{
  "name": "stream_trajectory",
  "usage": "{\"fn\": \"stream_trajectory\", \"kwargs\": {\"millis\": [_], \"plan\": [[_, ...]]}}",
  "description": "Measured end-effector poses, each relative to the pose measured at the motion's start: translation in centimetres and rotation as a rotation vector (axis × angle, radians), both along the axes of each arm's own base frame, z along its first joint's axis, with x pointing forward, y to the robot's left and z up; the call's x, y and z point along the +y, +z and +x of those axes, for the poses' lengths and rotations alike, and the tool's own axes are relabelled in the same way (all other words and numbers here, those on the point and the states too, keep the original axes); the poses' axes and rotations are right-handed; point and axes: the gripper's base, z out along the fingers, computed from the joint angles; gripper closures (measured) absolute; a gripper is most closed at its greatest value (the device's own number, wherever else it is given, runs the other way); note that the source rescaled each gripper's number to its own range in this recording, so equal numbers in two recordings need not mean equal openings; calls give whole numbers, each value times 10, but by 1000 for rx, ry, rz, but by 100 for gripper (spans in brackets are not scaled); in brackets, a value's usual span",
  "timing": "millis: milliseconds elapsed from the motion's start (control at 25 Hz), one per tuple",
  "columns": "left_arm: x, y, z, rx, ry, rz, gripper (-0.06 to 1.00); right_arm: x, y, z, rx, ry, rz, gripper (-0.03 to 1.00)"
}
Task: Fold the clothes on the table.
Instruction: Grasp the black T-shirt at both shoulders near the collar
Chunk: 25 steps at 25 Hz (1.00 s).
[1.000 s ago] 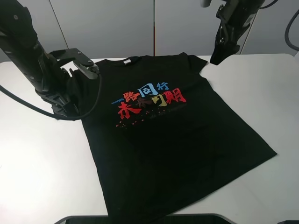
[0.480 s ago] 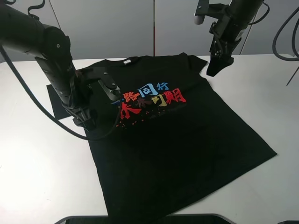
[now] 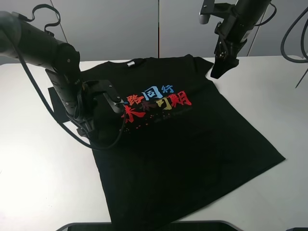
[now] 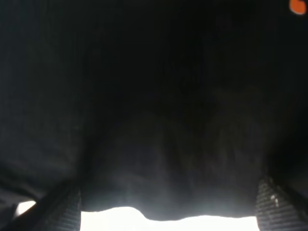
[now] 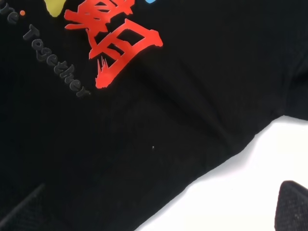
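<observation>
the black t-shirt (image 3: pixel 183 144) is seen spread chest-up on the white table (image 3: pixel 38 183), and the left gripper (image 4: pixel 167 209) is found low over it, just beside the red end of the printed characters (image 3: pixel 156 101). in its wrist view the two fingers (image 4: pixel 67 207) are set wide apart, so nothing is pinched; dark cloth fills the space ahead of them, and whether it is touched cannot be told. a strip of bare table is shown between the fingertips, at the cloth's edge. one sleeve (image 3: pixel 55 103) is seen lying flat on the table behind that arm. the right gripper (image 3: pixel 220 71) is held in the air above the shirt's other sleeve, clear of the cloth. its fingers (image 5: pixel 294 207) are spread wide too, nothing is held, and below them the shirt's edge and a red character (image 5: pixel 113 43) are seen. the small white neck label (image 3: pixel 130 64) is spotted at the collar, between the two grippers.
</observation>
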Motion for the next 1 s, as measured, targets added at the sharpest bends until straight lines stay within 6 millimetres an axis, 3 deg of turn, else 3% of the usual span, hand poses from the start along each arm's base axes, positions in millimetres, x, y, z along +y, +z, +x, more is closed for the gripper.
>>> {"fn": "stream_trajectory", "kwargs": {"millis": [680,760,1000], "plan": [[-2,-8,3,-5,-1,-5,-2,0,0,0,0,0,0,-3],[-3,-8,3,1,4,-4,8,0,0,0,0,0,0,-3],[-5,-8,1,5,4,-10,82,0,0,0,0,0,1,-3]]}}
